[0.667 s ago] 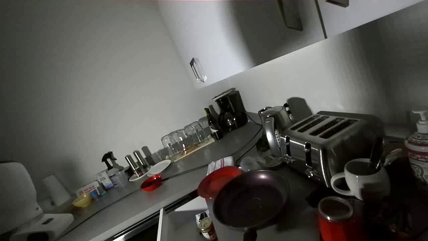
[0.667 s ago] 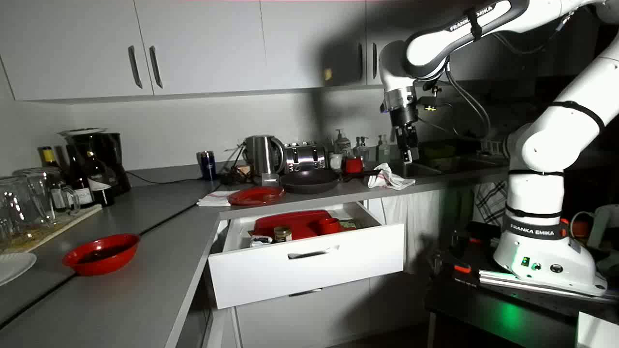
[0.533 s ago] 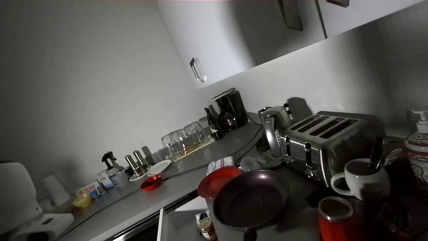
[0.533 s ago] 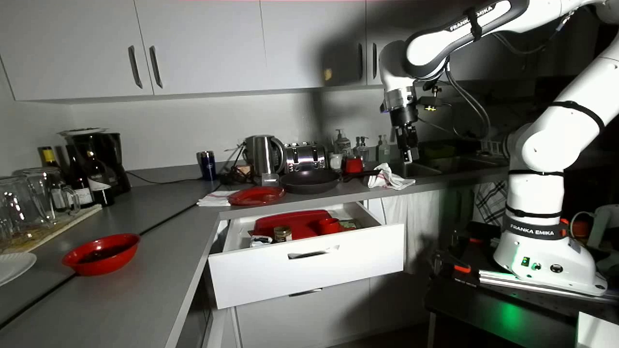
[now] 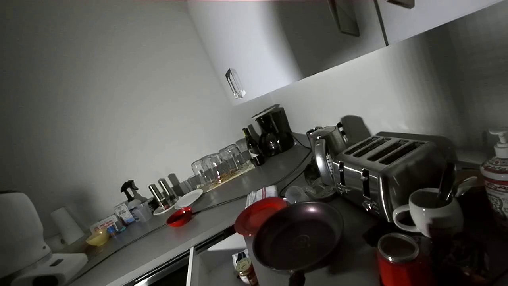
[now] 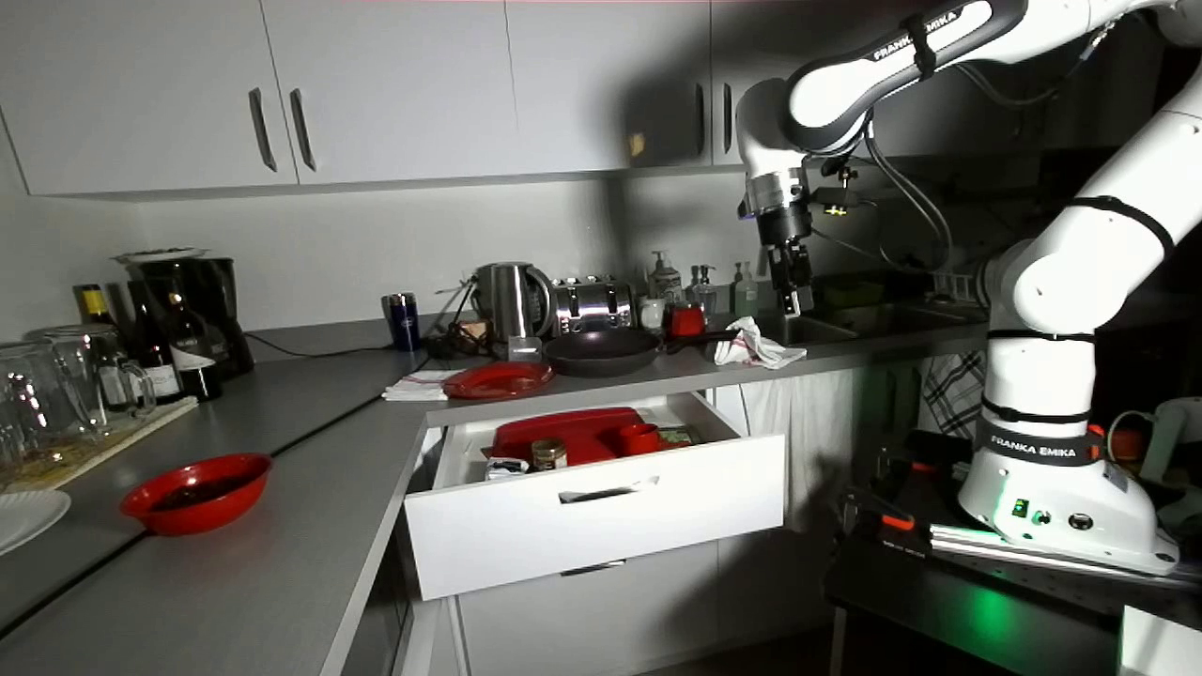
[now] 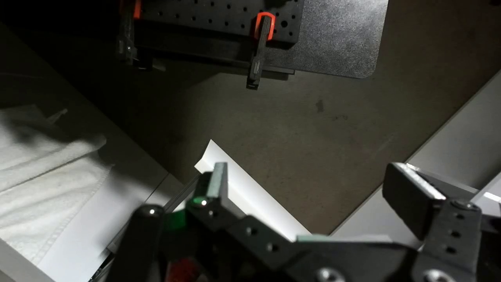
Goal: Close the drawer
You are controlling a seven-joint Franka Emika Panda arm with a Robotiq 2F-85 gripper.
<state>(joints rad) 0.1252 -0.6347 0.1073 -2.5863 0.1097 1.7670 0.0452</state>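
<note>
the drawer (image 6: 592,530) is seen standing out beneath the counter (image 6: 282,526) in an exterior view, its front panel (image 6: 685,498) well forward of the cabinet (image 6: 601,606), with a red tray (image 6: 575,427), a jar (image 6: 549,456) and a red cup (image 6: 639,439) exposed inside, so none of the closing is judged to be done. the gripper (image 7: 311,176) is held higher than the drawer and apart from it, its jaws spread wide with nothing gripped between them. contact with the front panel and the whole inward push are judged to be left.
</note>
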